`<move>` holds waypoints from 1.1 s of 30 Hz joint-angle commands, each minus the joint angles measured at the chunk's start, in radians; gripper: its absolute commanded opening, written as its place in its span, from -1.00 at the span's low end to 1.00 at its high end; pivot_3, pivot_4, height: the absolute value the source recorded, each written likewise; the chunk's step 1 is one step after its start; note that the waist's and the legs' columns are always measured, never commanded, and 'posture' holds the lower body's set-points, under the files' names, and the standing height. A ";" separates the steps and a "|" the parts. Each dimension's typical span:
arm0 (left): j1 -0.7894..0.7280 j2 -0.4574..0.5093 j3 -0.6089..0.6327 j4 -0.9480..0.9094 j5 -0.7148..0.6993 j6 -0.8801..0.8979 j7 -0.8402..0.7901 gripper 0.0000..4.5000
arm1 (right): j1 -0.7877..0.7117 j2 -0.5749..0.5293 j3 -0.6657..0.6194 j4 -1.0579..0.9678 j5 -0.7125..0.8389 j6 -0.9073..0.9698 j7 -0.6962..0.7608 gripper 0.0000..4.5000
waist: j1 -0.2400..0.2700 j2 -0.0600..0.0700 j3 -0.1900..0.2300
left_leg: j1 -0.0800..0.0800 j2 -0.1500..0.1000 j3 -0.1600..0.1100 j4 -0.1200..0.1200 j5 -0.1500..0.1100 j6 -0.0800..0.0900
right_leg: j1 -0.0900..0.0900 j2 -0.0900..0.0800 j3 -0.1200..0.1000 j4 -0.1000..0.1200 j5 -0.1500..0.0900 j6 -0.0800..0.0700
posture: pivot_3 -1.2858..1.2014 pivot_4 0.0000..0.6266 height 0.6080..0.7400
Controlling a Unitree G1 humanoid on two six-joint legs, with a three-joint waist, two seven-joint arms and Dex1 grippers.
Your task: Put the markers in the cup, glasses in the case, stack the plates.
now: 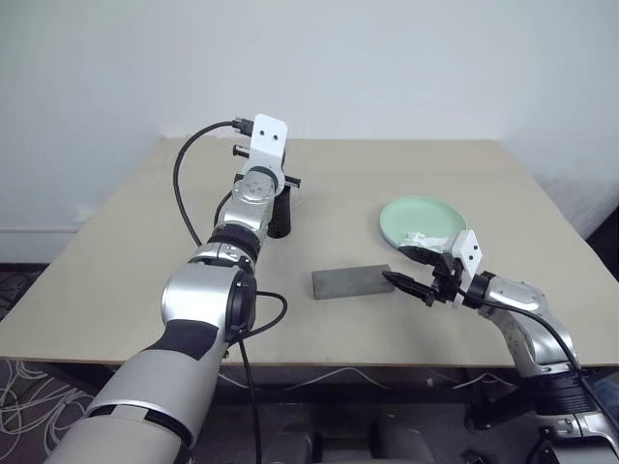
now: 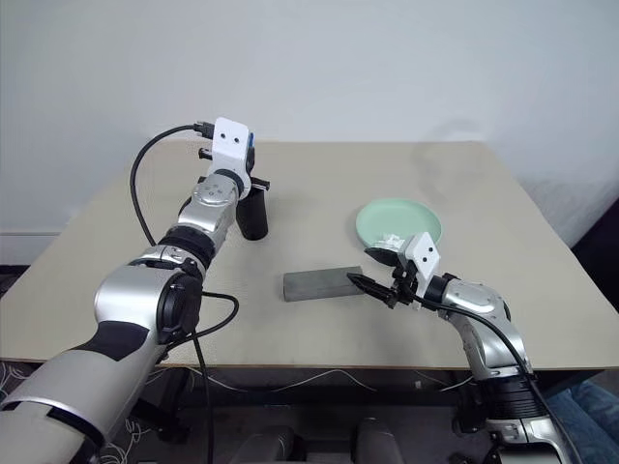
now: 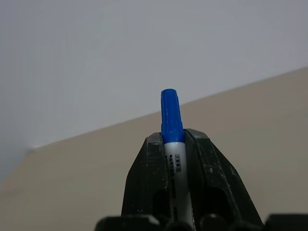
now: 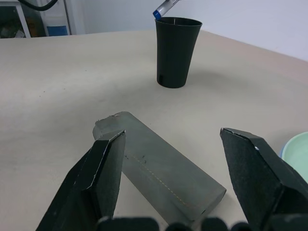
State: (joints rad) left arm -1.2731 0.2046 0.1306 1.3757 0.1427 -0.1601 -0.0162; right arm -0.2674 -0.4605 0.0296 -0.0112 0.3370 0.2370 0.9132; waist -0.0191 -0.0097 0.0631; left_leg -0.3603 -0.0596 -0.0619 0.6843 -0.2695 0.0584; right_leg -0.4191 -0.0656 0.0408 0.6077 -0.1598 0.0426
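Nearest in the head camera's views is the left arm, reaching forward over the beige surface (image 1: 116, 261); its wrist and white camera bracket hide most of the black cup (image 2: 253, 215), which stands toward the far left part of the surface, and hide the left pincer too. Closer in lies the grey case (image 1: 351, 281), shut and flat, near the middle. The right pincer (image 1: 406, 285) hovers low just beside the case's right end, fingers spread wide with nothing between them. Behind that pincer sits the mint green plate (image 2: 398, 222), with a bit of crumpled white tissue (image 2: 391, 240) at its near rim, partly covered by the right wrist's bracket.

From the left wrist, the left pincer (image 3: 175, 144) is clamped narrow on a marker (image 3: 174, 159) with a white body and a blue cap, the cap sticking out past the fingertips toward the pale wall, with the surface below.

From the right wrist, two black fingers (image 4: 96, 178) stand wide apart over the near end of the case (image 4: 163, 171). Well beyond it stands the cup (image 4: 175, 50), upright, and the marker's blue and white end (image 4: 162, 9) hangs tilted right above the cup's rim. A sliver of the green plate (image 4: 298, 154) shows beside one finger.
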 commanded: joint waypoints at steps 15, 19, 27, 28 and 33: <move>-0.010 0.039 0.003 -0.131 -0.097 0.030 -0.462 -0.95 | -0.016 0.009 -0.016 -0.029 0.014 -0.010 -0.014 0.52 | -0.001 0.000 0.000 | 0.000 0.000 0.000 0.000 0.000 0.000 | 0.000 0.000 0.000 0.000 0.000 0.000 | 0.03 -1.00 1.00; 0.098 0.129 -0.078 -0.234 -0.061 0.041 -0.679 -0.95 | -0.028 0.006 -0.015 -0.014 0.013 -0.013 -0.006 0.52 | -0.010 0.001 -0.001 | 0.001 0.001 0.002 -0.001 0.000 0.000 | 0.000 0.001 0.001 0.000 0.000 0.000 | 0.03 -1.00 1.00; 0.322 0.285 -0.162 -0.473 -0.062 0.142 -0.867 -0.95 | -0.081 -0.011 -0.011 0.039 0.009 -0.019 0.035 0.52 | -0.012 0.000 0.000 | 0.000 0.002 0.000 0.001 0.000 0.000 | -0.001 0.002 0.001 0.001 0.001 -0.001 | 0.03 -1.00 1.00; 0.348 0.298 -0.170 -0.495 -0.057 0.150 -0.871 -0.95 | -0.087 -0.012 -0.011 0.048 0.007 -0.023 0.039 0.52 | -0.011 0.000 0.000 | 0.000 0.002 0.000 0.001 0.000 0.000 | -0.001 0.002 0.001 0.001 0.001 -0.001 | 0.03 -1.00 1.00; 0.443 0.318 -0.189 -0.610 -0.070 0.207 -0.899 -0.95 | -0.104 -0.005 -0.002 0.070 0.001 -0.034 0.051 0.52 | 0.002 0.000 0.000 | 0.000 0.002 -0.001 0.001 0.000 0.000 | -0.001 0.001 0.001 0.001 0.001 -0.001 | 0.03 -1.00 1.00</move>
State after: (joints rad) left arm -0.8149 0.5166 -0.0546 0.8317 0.0853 0.0355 -0.9048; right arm -0.3455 -0.4623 0.0357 0.0693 0.3344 0.2261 0.9592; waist -0.0175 -0.0097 0.0628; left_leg -0.3603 -0.0579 -0.0625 0.6849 -0.2694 0.0585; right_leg -0.4201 -0.0647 0.0414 0.6085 -0.1592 0.0412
